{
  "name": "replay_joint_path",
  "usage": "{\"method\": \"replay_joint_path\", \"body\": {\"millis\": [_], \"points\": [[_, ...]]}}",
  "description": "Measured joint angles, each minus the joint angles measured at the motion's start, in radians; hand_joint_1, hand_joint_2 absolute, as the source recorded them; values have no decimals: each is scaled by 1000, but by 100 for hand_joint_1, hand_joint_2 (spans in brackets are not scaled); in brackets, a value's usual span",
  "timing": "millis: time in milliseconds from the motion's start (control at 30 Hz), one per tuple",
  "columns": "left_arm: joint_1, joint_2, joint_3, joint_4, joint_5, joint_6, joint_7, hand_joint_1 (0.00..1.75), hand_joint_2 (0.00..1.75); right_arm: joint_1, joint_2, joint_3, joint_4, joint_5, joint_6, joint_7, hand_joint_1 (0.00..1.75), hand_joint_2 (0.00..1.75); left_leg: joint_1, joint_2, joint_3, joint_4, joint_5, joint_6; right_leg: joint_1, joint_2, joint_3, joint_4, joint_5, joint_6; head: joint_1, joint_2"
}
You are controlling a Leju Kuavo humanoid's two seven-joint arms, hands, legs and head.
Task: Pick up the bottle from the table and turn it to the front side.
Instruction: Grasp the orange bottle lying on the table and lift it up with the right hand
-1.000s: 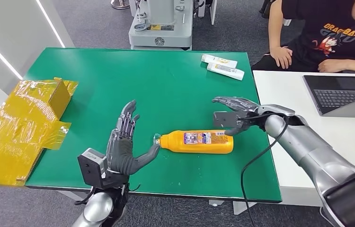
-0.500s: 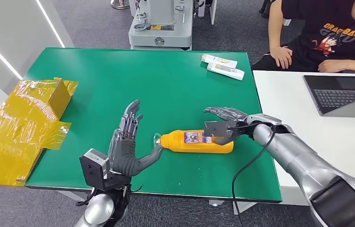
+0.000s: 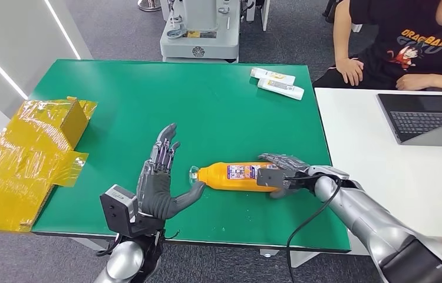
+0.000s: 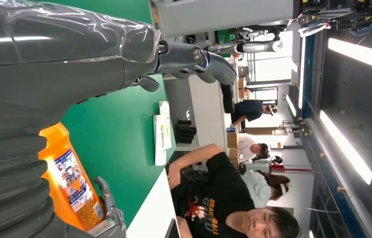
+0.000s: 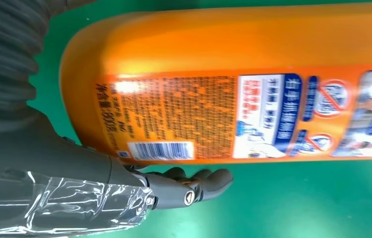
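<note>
Head view: the orange bottle (image 3: 239, 177) lies on its side on the green table (image 3: 207, 112), between the two hands. The right hand (image 3: 280, 171) wraps over its base end, fingers on top and thumb at the near side. The left hand (image 3: 161, 183) stands spread wide, holding nothing, thumb tip above the cap end.

Left wrist view: the bottle (image 4: 72, 183) lies just beyond the palm.

Right wrist view: the label, with barcode, faces the camera; the bottle (image 5: 233, 89) fills the space beside the fingers (image 5: 194, 186).
</note>
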Motion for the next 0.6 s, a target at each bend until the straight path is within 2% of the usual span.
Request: {"method": "replay_joint_path", "body": {"millis": [100, 600], "points": [[0, 0, 0, 1, 5, 1, -4, 0, 175, 5, 0, -4, 9, 2, -4, -7, 168, 175, 0, 0, 0, 0, 0, 0, 0, 0, 0, 0, 0, 0, 0, 0], [0, 5, 0, 12, 30, 21, -34, 0, 175, 6, 24, -14, 35, 6, -6, -26, 175, 175, 0, 1, 0, 0, 0, 0, 0, 1, 0, 0, 0, 0, 0, 0]]}}
